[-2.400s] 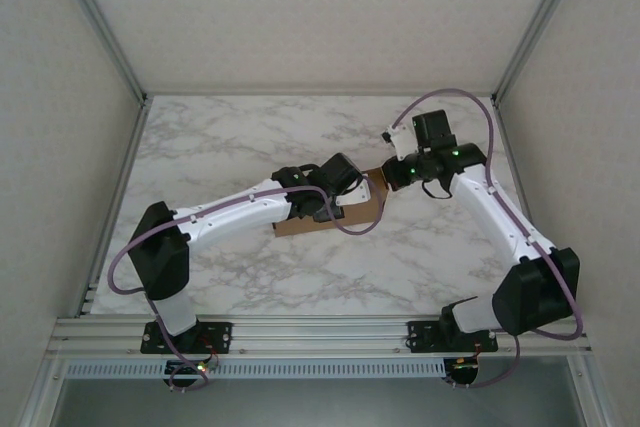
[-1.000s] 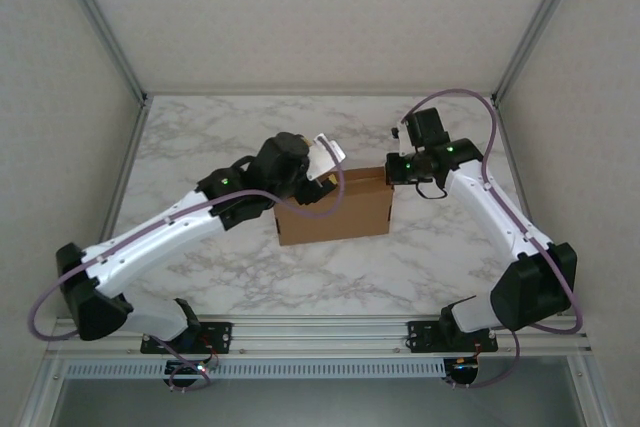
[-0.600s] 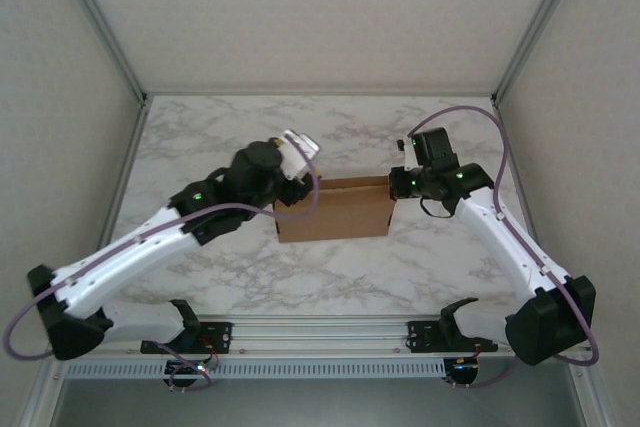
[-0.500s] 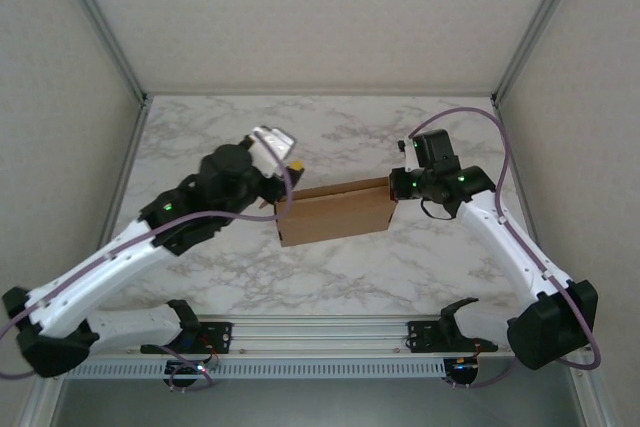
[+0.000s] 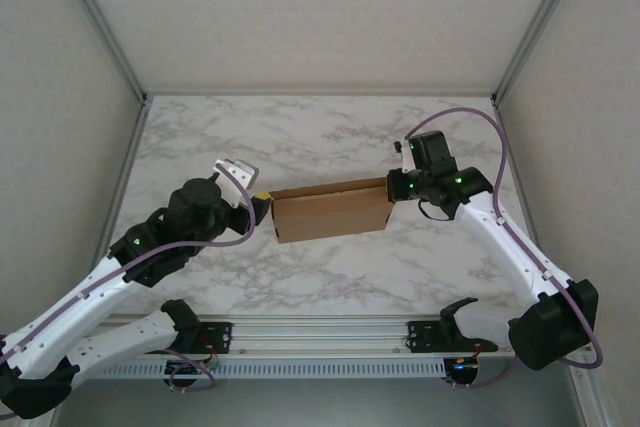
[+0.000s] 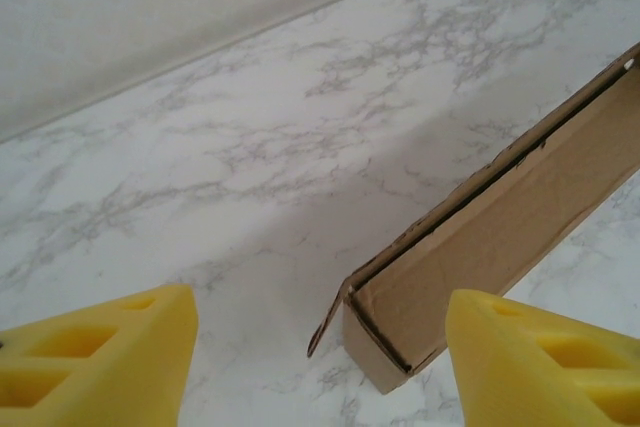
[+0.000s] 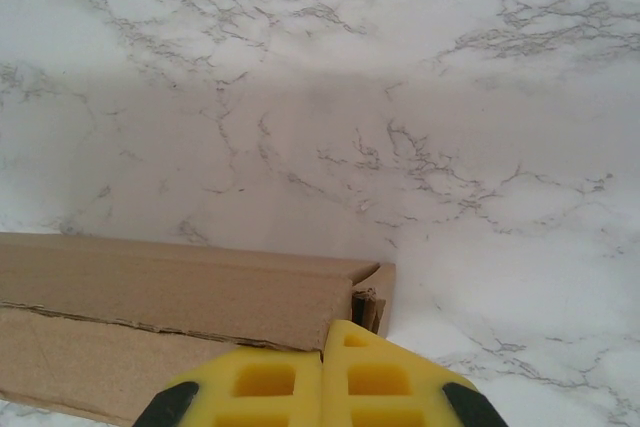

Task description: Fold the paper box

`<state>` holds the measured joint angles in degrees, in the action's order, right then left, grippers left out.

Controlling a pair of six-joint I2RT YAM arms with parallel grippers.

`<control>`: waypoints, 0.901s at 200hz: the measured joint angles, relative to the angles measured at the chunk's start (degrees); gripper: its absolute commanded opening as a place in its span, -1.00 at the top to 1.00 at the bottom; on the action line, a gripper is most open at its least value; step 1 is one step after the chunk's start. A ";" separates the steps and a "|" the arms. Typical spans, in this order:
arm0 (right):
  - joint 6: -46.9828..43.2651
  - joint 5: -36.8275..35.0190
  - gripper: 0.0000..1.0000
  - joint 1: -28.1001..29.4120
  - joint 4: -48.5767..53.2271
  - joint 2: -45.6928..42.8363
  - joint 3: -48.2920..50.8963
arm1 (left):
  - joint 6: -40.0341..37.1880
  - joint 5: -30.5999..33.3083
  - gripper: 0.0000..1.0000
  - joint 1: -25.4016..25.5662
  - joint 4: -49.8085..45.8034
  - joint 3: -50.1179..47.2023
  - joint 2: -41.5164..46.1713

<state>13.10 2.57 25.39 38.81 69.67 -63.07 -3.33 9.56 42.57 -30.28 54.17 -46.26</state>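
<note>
The paper box lies in the middle of the marble table as a long, shallow brown cardboard box with its lid down. My left gripper hovers just off its left end, open and holding nothing. In the left wrist view the box's left end and a small loose flap sit between and beyond the yellow fingers. My right gripper is shut, its tips resting against the box's right end. In the right wrist view its joined pads touch the lid's edge.
White marble table stretches behind and in front of the box. Aluminium frame posts and grey walls border it left, right and back. A metal rail with both arm bases runs along the near edge.
My left arm has drawn back from over the box to its left end, its jaws narrowing a little. The box has shifted slightly. The right gripper has stayed shut at the right end.
</note>
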 measured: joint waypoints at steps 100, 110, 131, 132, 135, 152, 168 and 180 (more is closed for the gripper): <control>0.00 -0.04 0.98 0.44 -0.33 0.00 0.35 | 0.24 -14.38 0.06 -9.49 1.92 -5.88 -5.16; 0.02 -0.04 0.98 0.44 -0.48 0.00 0.42 | 0.15 -14.86 0.10 -10.05 2.14 -6.01 -5.70; 0.02 -0.11 0.98 0.44 -0.52 0.00 0.50 | 0.66 -15.78 0.20 -10.99 3.10 -6.58 -6.54; 0.02 -0.13 0.98 0.44 -0.52 0.00 0.52 | 0.70 -15.80 0.20 -11.02 3.17 -6.60 -6.58; 0.02 -0.15 0.98 0.44 -0.52 0.00 0.52 | 0.81 -15.91 0.20 -11.10 3.34 -6.62 -6.73; 0.02 -0.24 0.98 0.55 -0.55 0.00 0.55 | 1.14 -16.50 0.20 -11.32 4.66 -6.64 -7.80; 0.02 -0.24 0.98 0.55 -0.57 0.00 0.55 | 1.53 -16.92 0.22 -11.45 5.81 -6.64 -9.31; 0.02 -0.26 0.98 0.61 -0.57 0.00 0.55 | 1.86 -17.20 0.29 -11.69 6.49 -6.64 -10.49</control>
<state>13.13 2.31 26.00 38.24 69.67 -62.52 -1.48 -7.64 30.87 -23.79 47.53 -56.75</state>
